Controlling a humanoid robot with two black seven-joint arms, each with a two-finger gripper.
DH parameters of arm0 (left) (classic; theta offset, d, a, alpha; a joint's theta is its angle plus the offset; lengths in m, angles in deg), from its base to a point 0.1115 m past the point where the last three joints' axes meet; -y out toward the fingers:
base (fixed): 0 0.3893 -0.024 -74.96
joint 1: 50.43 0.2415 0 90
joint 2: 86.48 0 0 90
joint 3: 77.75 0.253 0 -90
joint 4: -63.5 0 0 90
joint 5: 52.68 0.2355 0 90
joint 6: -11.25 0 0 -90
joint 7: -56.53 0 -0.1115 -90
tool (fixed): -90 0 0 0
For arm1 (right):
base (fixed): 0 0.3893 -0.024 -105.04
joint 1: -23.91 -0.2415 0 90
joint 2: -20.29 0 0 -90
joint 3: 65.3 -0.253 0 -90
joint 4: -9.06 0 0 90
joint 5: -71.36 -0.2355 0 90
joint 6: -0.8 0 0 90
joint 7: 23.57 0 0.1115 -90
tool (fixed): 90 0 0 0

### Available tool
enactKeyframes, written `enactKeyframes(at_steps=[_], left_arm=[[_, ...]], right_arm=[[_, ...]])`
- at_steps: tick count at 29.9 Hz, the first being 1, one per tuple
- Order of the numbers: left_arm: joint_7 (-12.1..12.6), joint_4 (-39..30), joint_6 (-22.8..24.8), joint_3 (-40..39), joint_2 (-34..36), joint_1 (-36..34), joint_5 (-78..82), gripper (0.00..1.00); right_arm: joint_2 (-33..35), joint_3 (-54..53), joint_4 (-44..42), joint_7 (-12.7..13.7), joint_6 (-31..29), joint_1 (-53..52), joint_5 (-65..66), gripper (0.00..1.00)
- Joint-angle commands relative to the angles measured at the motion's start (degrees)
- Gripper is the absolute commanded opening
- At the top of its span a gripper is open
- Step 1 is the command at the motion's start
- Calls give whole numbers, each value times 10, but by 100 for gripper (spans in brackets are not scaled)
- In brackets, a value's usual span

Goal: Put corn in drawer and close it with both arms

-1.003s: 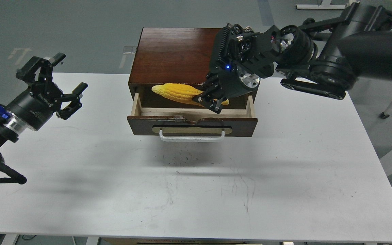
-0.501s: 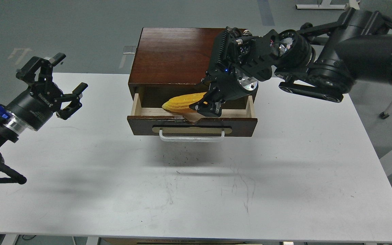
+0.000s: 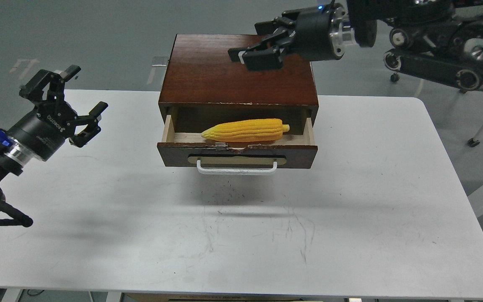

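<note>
corn [image 3: 245, 130] lay in open drawer [image 3: 237, 153] | right claw [image 3: 255, 55] empty, parted above box | left claw [image 3: 83, 105] wide

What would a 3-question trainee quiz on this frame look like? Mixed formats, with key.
1. True or false: the corn cob lies inside the open drawer, with no gripper touching it.
2. Multiple choice: where is the right gripper? A) inside the drawer B) raised over the top of the wooden box C) on the white bar handle
3. Fill in: the left gripper, fingers spread, holds ____.

Key:
1. True.
2. B.
3. Nothing; it hangs open over the left end of the white table, clear of the box.
</note>
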State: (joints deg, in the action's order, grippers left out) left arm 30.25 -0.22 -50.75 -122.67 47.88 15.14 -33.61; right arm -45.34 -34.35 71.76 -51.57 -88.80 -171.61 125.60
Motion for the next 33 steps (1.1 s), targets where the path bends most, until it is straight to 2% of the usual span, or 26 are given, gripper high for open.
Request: enactKeyframes(at_steps=[1, 5, 7, 13, 16, 17, 21, 26, 31, 33], left_arm=[[-1, 0, 0, 0, -2, 0, 1, 99], [-1, 0, 0, 0, -6, 0, 1, 99], [-2, 0, 0, 0, -9, 0, 1, 99], [-3, 0, 0, 0, -16, 0, 2, 99], [-3, 0, 0, 0, -17, 1, 2, 99], [-3, 0, 0, 0, -17, 1, 2, 99], [-10, 0, 0, 0, -11, 1, 4, 99], [-17, -6, 0, -4, 10, -8, 66, 99], [-17, -55, 0, -8, 38, -80, 181, 99], [-17, -100, 0, -13, 38, -116, 289, 98]], right_arm=[[65, -46, -1, 0, 3, 72, -122, 95], [119, -153, -5, 0, 3, 192, -213, 95], [139, -260, -10, 0, 0, 296, -251, 96], [138, -450, -30, 0, -6, 497, -337, 96], [132, -489, -33, 0, -29, 558, -409, 96], [132, -489, -33, 0, -30, 558, -409, 96], [121, -496, -70, 0, -94, 590, -447, 96], [120, -495, -88, 0, -111, 603, -448, 96], [120, -494, -88, 0, -111, 608, -448, 96], [120, -494, -88, 0, -111, 608, -448, 96]])
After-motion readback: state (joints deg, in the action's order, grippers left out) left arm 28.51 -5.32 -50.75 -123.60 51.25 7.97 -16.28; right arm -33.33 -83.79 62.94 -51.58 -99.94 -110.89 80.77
